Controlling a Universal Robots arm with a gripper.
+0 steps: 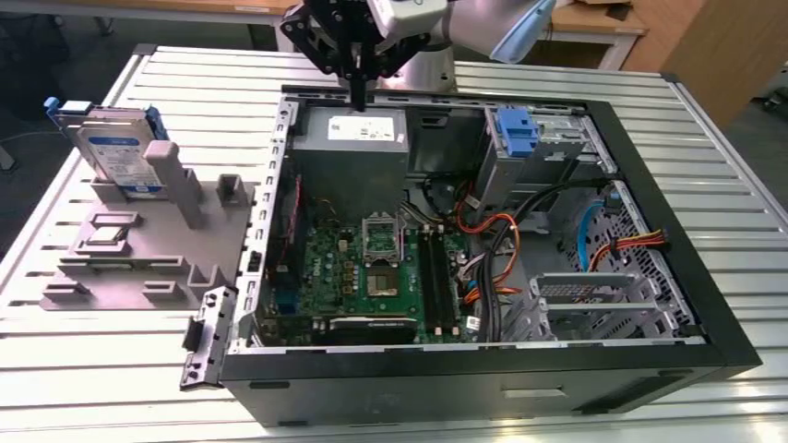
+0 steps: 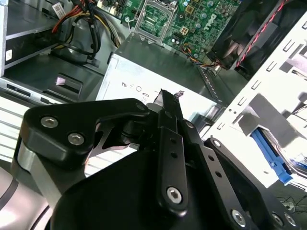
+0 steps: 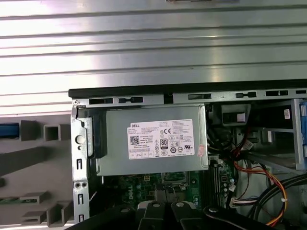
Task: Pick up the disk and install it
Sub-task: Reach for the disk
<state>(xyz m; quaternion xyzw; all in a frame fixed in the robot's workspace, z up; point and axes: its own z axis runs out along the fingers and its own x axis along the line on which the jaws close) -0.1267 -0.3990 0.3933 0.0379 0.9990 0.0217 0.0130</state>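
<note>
table [image 1: 185, 69]: ribbed silver metal slats
past its far edge: light wooden desk [image 1: 606, 26], brown wooden cabinet [image 1: 721, 46]
floor [image 1: 761, 138]: plain grey

I have my claw [image 1: 358, 100] poised over the power supply box [image 1: 354, 138] in the case's [image 1: 493, 369] rear corner, motherboard [image 1: 369, 268] in front of the box in the exterior view, on the case floor, drive caddy [image 1: 518, 134] toward the exterior view's right of the claw, the disk [image 1: 120, 152] well apart on the exterior view's left, upright in a fixture [image 1: 136, 277] on the table [image 1: 739, 240] beside the case.

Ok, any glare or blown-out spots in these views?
In the first wrist view, the ribbed silver metal tabletop glares in bright bands; in the second wrist view, the grey power supply box washes out white; the exterior view has bright glare on the tabletop.
</note>
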